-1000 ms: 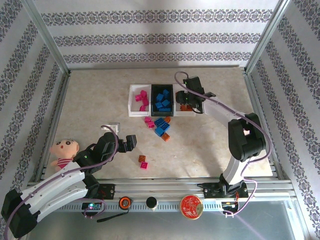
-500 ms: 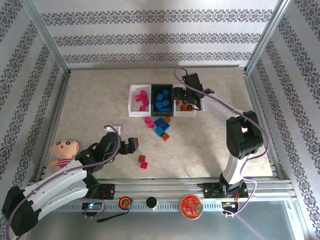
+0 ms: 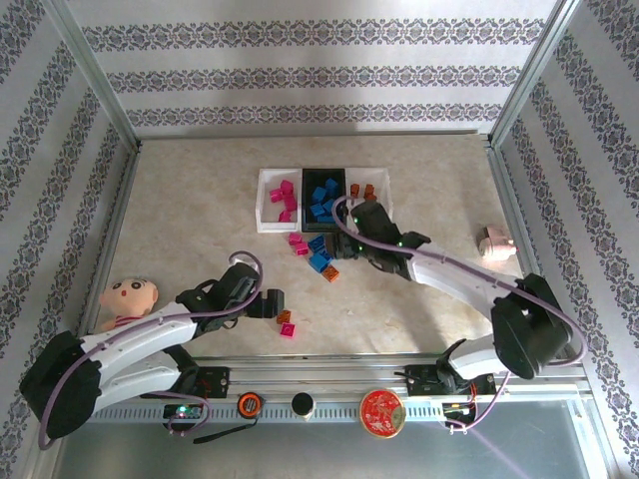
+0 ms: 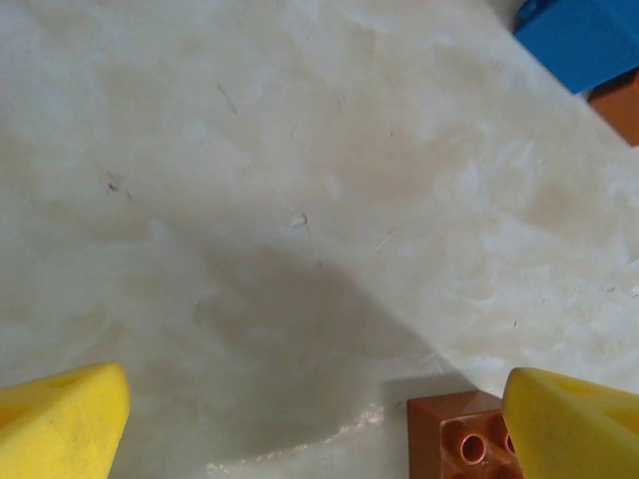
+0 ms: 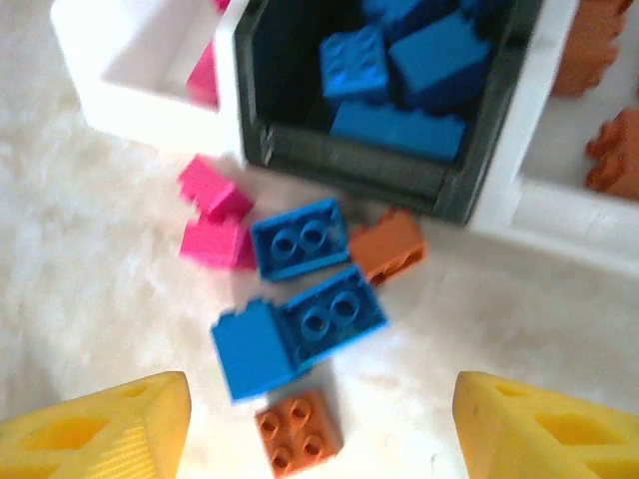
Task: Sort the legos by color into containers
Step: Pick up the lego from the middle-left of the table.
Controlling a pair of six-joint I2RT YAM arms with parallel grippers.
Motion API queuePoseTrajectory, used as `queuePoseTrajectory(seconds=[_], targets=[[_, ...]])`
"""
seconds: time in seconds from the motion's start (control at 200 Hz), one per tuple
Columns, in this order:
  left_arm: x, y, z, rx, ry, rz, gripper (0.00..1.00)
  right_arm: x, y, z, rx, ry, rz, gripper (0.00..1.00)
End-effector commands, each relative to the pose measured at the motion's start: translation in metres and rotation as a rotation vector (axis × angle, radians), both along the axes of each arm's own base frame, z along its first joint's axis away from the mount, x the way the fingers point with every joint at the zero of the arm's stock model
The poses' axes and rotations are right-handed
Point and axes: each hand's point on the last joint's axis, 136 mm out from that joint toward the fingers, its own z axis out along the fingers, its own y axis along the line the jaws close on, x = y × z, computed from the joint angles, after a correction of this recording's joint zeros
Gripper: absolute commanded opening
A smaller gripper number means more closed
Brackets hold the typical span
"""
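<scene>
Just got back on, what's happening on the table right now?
Lego sorting is partway done. The right claw hangs open over loose blue, pink and orange bricks in front of the black tray, which holds blue ones. The left claw is open beside a separate orange brick.

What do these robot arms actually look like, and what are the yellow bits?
The left arm and right arm are white segments with chunky black joints, each trailed by a thin purple cable. The left gripper and right gripper are black, tipped with two yellow wedge-shaped fingers.
</scene>
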Motion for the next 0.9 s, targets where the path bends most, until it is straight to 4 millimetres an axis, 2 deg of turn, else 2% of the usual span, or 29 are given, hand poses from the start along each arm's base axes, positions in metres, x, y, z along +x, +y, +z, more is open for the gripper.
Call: queuePoseTrajectory(seconds=[0.0,0.17,0.37,0.66,0.795,0.894], targets=[[-0.002,-0.013,0.008,-0.018,0.012,-0.029,0.96,-0.023,-0.012,-0.011,-0.055,-0.007,0.002,0.7],[-0.017,-0.023,-0.01,0.031,0.074,-0.075,0.96,-0.049,-0.023,-0.032,-0.058,0.025,-0.018,0.71],[-0.019,-0.032,-0.023,0.073,0.121,-0.092,0.9,-0.058,-0.028,-0.043,-0.071,0.042,-0.022,0.71],[-0.016,-0.033,-0.017,0.079,0.097,-0.088,0.87,-0.061,-0.028,-0.04,-0.063,0.033,-0.022,0.71],[-0.017,-0.046,0.003,0.073,0.026,-0.135,0.88,-0.061,-0.029,-0.039,-0.066,0.029,-0.025,0.71],[-0.016,-0.048,0.01,0.073,0.017,-0.14,0.88,-0.061,-0.029,-0.039,-0.064,0.029,-0.027,0.71]])
